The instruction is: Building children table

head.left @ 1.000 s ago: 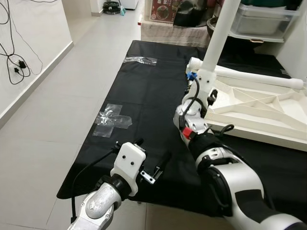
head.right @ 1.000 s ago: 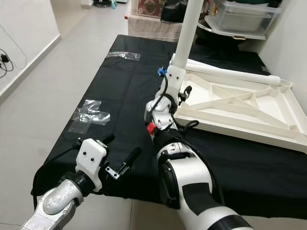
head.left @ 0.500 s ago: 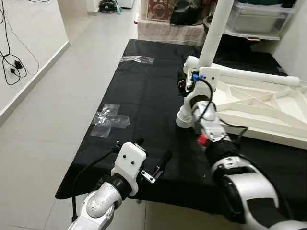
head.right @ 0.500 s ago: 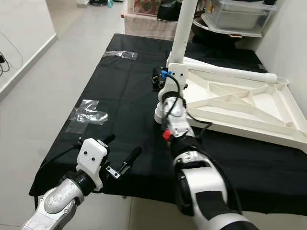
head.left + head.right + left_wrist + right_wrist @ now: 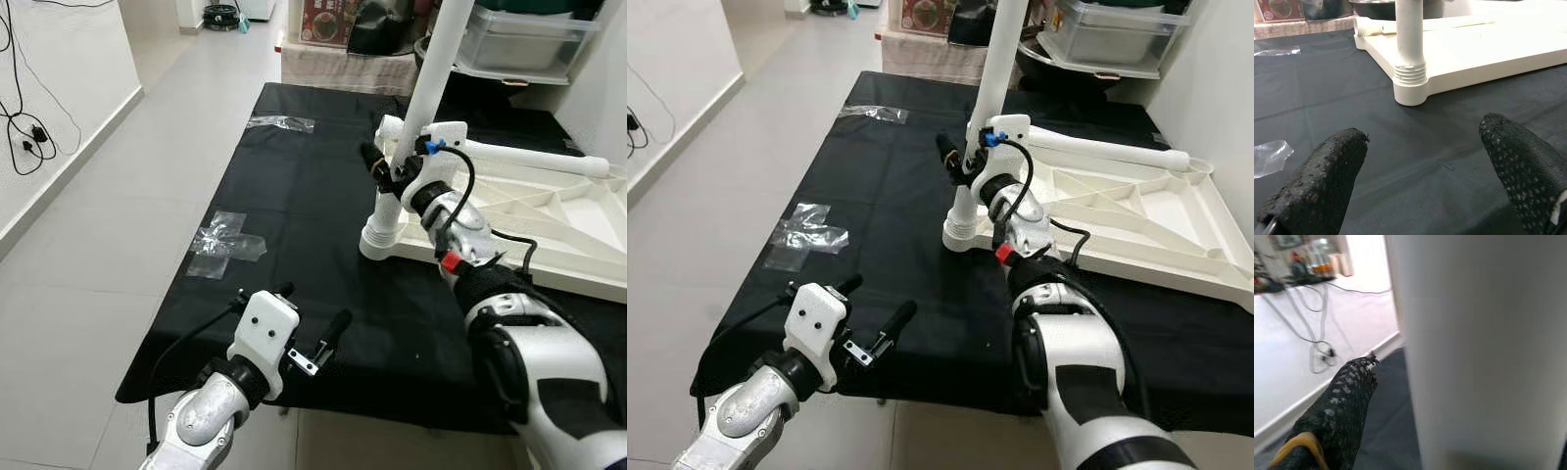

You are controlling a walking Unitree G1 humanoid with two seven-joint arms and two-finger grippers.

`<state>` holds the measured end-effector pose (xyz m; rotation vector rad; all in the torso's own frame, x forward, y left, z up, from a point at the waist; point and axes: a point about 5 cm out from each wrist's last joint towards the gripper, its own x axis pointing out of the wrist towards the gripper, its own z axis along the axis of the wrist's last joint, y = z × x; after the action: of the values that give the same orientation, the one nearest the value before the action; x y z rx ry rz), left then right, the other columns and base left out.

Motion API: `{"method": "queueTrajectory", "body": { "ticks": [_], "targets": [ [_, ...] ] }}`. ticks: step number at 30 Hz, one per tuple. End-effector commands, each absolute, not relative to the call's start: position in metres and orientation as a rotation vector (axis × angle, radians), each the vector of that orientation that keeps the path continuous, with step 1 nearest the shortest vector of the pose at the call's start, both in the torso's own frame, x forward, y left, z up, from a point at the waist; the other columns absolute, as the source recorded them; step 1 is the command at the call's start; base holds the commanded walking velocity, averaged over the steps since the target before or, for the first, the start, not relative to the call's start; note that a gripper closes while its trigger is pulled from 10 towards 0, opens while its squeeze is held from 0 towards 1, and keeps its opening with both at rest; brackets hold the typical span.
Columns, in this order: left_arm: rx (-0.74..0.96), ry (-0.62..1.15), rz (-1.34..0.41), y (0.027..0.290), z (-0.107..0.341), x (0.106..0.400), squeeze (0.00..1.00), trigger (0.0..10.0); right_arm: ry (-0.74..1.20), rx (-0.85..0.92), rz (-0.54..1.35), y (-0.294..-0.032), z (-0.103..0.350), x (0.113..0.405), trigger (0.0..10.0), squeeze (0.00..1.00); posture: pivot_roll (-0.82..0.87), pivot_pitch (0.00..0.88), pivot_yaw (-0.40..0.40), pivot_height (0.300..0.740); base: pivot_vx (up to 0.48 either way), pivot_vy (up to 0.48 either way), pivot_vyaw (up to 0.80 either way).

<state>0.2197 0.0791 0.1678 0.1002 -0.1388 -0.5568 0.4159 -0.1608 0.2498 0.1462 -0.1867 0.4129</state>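
Note:
The white children's table top (image 5: pixel 549 225) lies upside down on a black cloth (image 5: pixel 294 196). One white leg (image 5: pixel 431 78) stands upright in its near left corner, threaded collar at the base (image 5: pixel 1410 78). A second leg (image 5: pixel 529 157) lies along the far edge. My right gripper (image 5: pixel 392 166) is at the upright leg about a third of the way up, open, its fingers straddling the leg; one finger (image 5: pixel 1347 406) stands just off it. My left gripper (image 5: pixel 312 305) hovers open over the cloth's front edge, fingers (image 5: pixel 1317 186) wide apart, holding nothing.
Strips of clear tape lie on the cloth's left side. Tiled floor (image 5: pixel 98 245) runs along the left, with cables (image 5: pixel 24 127) on the wall. A shelf with a plastic box (image 5: pixel 529 34) stands behind the table top.
My right gripper has climbed a little higher up the leg, and its forearm has swung to the right. The left arm has stayed put.

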Motion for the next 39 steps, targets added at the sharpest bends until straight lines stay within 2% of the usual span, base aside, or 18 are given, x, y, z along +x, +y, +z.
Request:
{"method": "queueTrajectory", "body": {
  "ticks": [1, 4, 5, 11, 16, 19, 20, 21, 22, 24, 26, 29, 31, 36, 37, 38, 39],
  "targets": [
    [0.110, -0.137, -0.559, 0.078, 0.166, 0.217, 0.00, 10.0, -0.136, 0.182, 0.526, -0.155, 0.249, 0.416, 10.0, 0.00, 0.12, 0.106, -0.097, 0.740, 0.000, 0.000, 0.00],
    [0.111, -0.137, -0.561, 0.078, 0.166, 0.217, 0.00, 10.0, -0.114, 0.180, 0.586, -0.150, 0.249, 0.415, 10.0, 0.00, 0.13, 0.107, -0.098, 0.740, 0.000, 0.000, 0.00],
    [0.112, -0.136, -0.562, 0.078, 0.166, 0.216, 0.00, 10.0, -0.108, 0.186, 0.586, -0.149, 0.249, 0.416, 0.0, 0.00, 0.13, 0.108, -0.098, 0.740, 0.000, 0.000, 0.00],
    [0.115, -0.136, -0.560, 0.078, 0.167, 0.216, 0.00, 10.0, -0.111, 0.205, 0.600, -0.148, 0.252, 0.416, 0.0, 0.00, 0.13, 0.109, -0.100, 0.740, 0.000, 0.000, 0.00],
    [0.114, -0.137, -0.558, 0.078, 0.166, 0.217, 0.00, 10.0, -0.130, 0.171, 0.436, -0.156, 0.254, 0.420, 0.0, 0.00, 0.12, 0.108, -0.094, 0.740, 0.000, 0.000, 0.00],
    [0.111, -0.144, -0.558, 0.076, 0.167, 0.219, 0.00, 10.0, -0.102, 0.055, 0.109, -0.172, 0.248, 0.423, 0.0, 0.00, 0.11, 0.111, -0.092, 0.740, 0.000, 0.000, 0.00],
    [0.111, -0.144, -0.558, 0.076, 0.167, 0.219, 0.00, 10.0, -0.102, 0.055, 0.109, -0.172, 0.248, 0.423, 0.0, 0.00, 0.11, 0.111, -0.092, 0.740, 0.000, 0.000, 0.00],
    [0.111, -0.145, -0.557, 0.076, 0.167, 0.219, 0.00, 10.0, -0.099, 0.041, 0.002, -0.178, 0.246, 0.423, 0.0, 0.00, 0.11, 0.112, -0.092, 0.740, 0.000, 0.000, 0.00],
    [0.110, -0.144, -0.557, 0.076, 0.166, 0.219, 0.00, 10.0, -0.108, -0.017, -0.196, -0.188, 0.245, 0.421, 0.0, 0.00, 0.11, 0.112, -0.092, 0.740, 0.000, 0.000, 0.00],
    [0.110, -0.143, -0.560, 0.076, 0.166, 0.220, 0.00, 10.0, -0.121, 0.014, -0.353, -0.189, 0.242, 0.418, 0.0, 0.00, 0.10, 0.112, -0.092, 0.740, 0.000, 0.000, 0.00],
    [0.109, -0.144, -0.563, 0.074, 0.166, 0.220, 0.00, 10.0, -0.136, 0.048, -0.435, -0.183, 0.240, 0.415, 0.0, 0.00, 0.10, 0.112, -0.090, 0.740, 0.000, 0.000, 0.00],
    [0.108, -0.144, -0.563, 0.074, 0.166, 0.220, 0.00, 10.0, -0.141, 0.052, -0.444, -0.181, 0.240, 0.415, 0.0, 0.00, 0.10, 0.112, -0.090, 0.740, 0.000, 0.000, 0.00],
    [0.108, -0.147, -0.561, 0.074, 0.166, 0.221, 0.00, 10.0, -0.104, 0.086, -0.547, -0.163, 0.234, 0.410, 0.0, 0.00, 0.10, 0.112, -0.090, 0.740, 0.000, 0.000, 0.00],
    [0.108, -0.148, -0.560, 0.074, 0.166, 0.221, 0.00, 10.0, -0.067, 0.124, -0.613, -0.144, 0.228, 0.405, 0.0, 0.00, 0.10, 0.112, -0.091, 0.740, 0.000, 0.000, 0.00],
    [0.106, -0.146, -0.559, 0.074, 0.166, 0.221, 0.00, 10.0, -0.091, 0.142, -0.571, -0.131, 0.229, 0.404, 10.0, 0.00, 0.10, 0.110, -0.088, 0.740, 0.000, 0.000, 0.00],
    [0.106, -0.146, -0.559, 0.074, 0.166, 0.221, 0.00, 10.0, -0.091, 0.142, -0.571, -0.131, 0.229, 0.404, 10.0, 0.00, 0.10, 0.110, -0.088, 0.740, 0.000, 0.000, 0.00],
    [0.105, -0.144, -0.558, 0.074, 0.165, 0.220, 0.00, 10.0, -0.144, 0.159, -0.494, -0.121, 0.233, 0.404, 10.0, 0.00, 0.10, 0.108, -0.093, 0.740, 0.000, 0.000, 0.00]
  ]
}}
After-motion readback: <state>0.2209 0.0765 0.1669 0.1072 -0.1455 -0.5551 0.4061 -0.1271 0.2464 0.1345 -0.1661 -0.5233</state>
